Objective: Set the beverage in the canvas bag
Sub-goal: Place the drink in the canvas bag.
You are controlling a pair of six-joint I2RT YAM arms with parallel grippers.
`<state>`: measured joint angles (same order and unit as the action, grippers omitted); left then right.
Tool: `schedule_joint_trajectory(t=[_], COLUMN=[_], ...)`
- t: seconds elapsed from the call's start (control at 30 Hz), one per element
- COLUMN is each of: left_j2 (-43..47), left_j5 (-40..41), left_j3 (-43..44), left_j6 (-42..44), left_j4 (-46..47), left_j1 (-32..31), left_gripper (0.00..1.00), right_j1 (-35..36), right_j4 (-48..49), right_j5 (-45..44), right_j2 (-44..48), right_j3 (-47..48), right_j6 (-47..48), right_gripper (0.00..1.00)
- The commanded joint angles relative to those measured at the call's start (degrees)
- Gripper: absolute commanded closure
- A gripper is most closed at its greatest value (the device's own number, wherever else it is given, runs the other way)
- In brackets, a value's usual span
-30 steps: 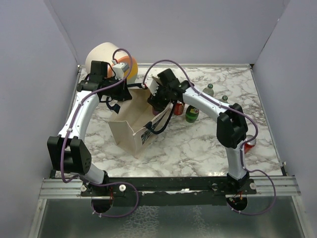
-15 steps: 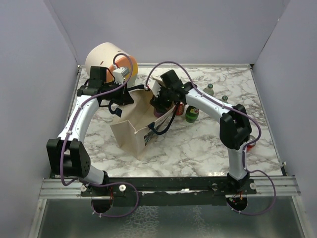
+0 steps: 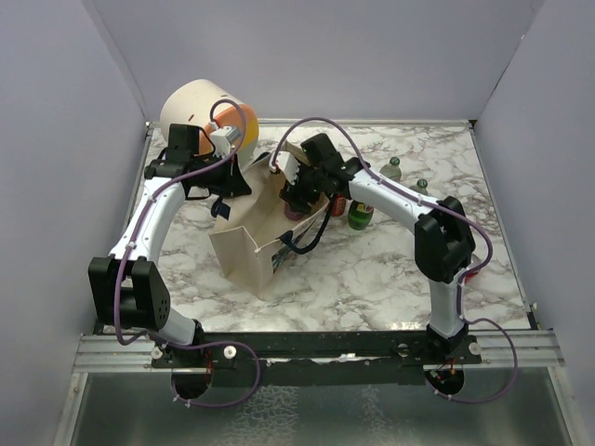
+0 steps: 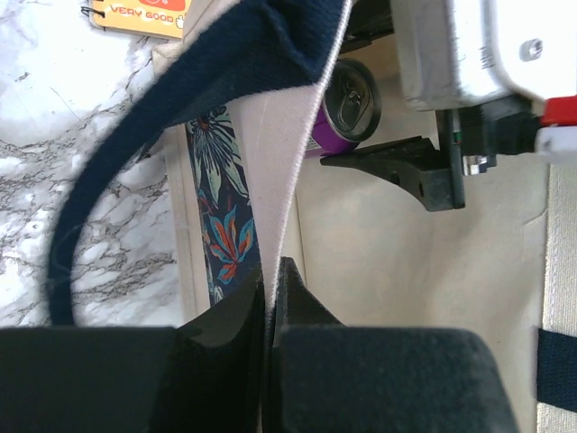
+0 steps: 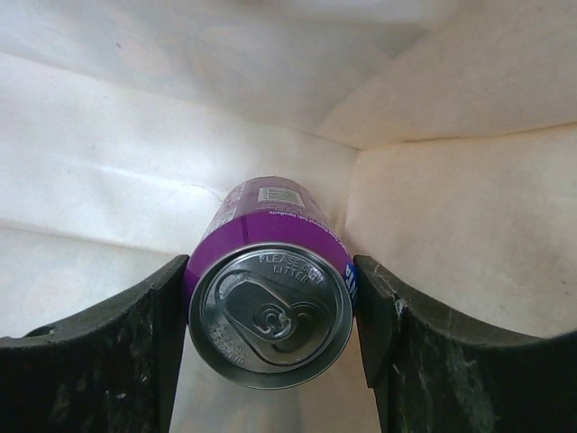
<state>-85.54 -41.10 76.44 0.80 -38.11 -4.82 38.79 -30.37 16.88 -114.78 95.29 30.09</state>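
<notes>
The canvas bag [image 3: 244, 249], beige with navy handles and a floral band, stands left of the table's centre with its mouth held open. My left gripper [image 3: 226, 189] is shut on the bag's cloth rim [image 4: 281, 171] at the back left, the cloth pinched between its fingers [image 4: 302, 307]. The beverage is a purple can [image 5: 269, 311] with a silver top. My right gripper [image 5: 270, 290] is shut on the can's sides. In the right wrist view the bag's pale inner walls [image 5: 451, 207] surround the can. The left wrist view shows the can [image 4: 347, 101] inside the bag's mouth.
A cream-and-orange drum [image 3: 197, 104] lies at the back left behind the left arm. A red can [image 3: 337, 206], a green bottle [image 3: 361, 215] and two small bottles [image 3: 392, 168] [image 3: 421, 185] stand right of the bag. An orange tag [image 4: 144, 13] lies on the marble.
My left gripper has shifted slightly right and to the front with the bag's rim, which pulled the mouth wider. The right gripper has moved slightly down the view with the can in it.
</notes>
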Motion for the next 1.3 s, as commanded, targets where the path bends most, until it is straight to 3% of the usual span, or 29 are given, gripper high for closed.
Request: schedule_joint_trajectory(t=[0.0, 0.13, 0.6, 1.27], left_j2=[-0.8, -0.6, -0.7, -2.3], left_j5=[-0.6, -0.1, -1.1, -3.6], left_j3=[0.9, 0.7, 0.9, 0.9], left_j6=[0.0, -0.4, -2.4, 0.8], left_j4=[-1.9, -1.5, -0.8, -1.9], left_j1=[0.1, 0.2, 0.2, 0.2], left_gripper=[1.00, 1.00, 1.00, 1.00], right_j1=[0.3, 0.3, 0.4, 0.5], right_j4=[2.2, 2.0, 2.6, 1.7], right_j5=[4.2, 6.1, 4.1, -3.6], right_j2=[3.4, 3.4, 0.9, -9.9], right_j3=[5.6, 7.3, 0.3, 11.9], right_j6=[-2.1, -1.8, 5.8, 0.5], right_gripper=[0.99, 0.99, 0.99, 0.99])
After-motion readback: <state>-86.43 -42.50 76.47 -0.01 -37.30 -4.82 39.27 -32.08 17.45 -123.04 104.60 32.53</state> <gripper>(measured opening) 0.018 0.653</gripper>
